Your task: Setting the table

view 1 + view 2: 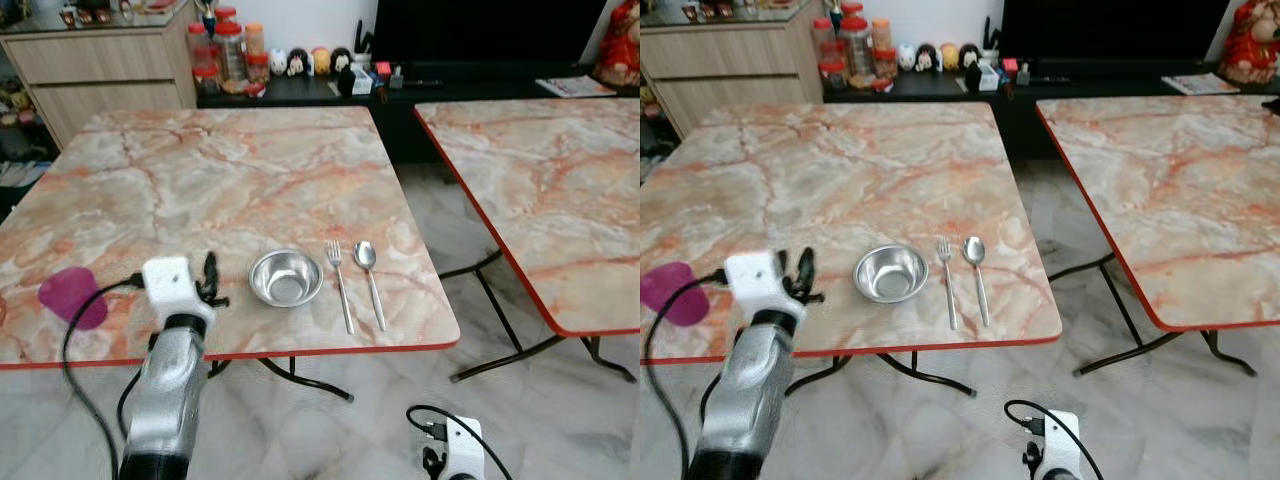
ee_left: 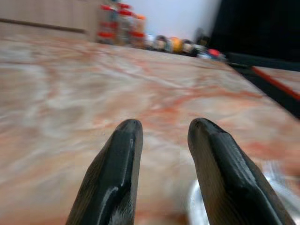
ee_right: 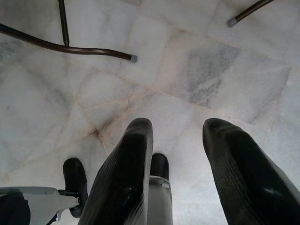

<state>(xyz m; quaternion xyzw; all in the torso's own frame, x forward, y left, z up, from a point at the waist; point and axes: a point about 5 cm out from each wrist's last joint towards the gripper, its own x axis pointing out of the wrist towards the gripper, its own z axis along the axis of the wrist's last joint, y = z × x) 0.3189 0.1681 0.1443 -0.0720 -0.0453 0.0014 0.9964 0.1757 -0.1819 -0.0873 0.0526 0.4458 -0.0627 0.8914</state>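
A small steel bowl [image 1: 286, 277] sits near the front edge of the marble table [image 1: 220, 170]. A fork [image 1: 340, 280] and a spoon [image 1: 370, 275] lie side by side just right of it. At the table's front left lies a purple cup [image 1: 73, 297], tipped on its side. My left gripper [image 1: 210, 280] hovers low over the table between the cup and the bowl, open and holding nothing; in the left wrist view its fingers [image 2: 122, 159] point across the tabletop, and the bowl's rim [image 2: 276, 187] is blurred beside them. My right gripper [image 3: 176, 129] hangs open over the floor.
A second marble table [image 1: 540, 170] stands to the right across a gap of tiled floor [image 1: 440, 220]. Jars [image 1: 230, 50] and figurines [image 1: 300, 62] line a dark low cabinet behind. A wooden drawer unit [image 1: 100, 65] is at the back left. Table legs [image 3: 65, 47] cross the floor below.
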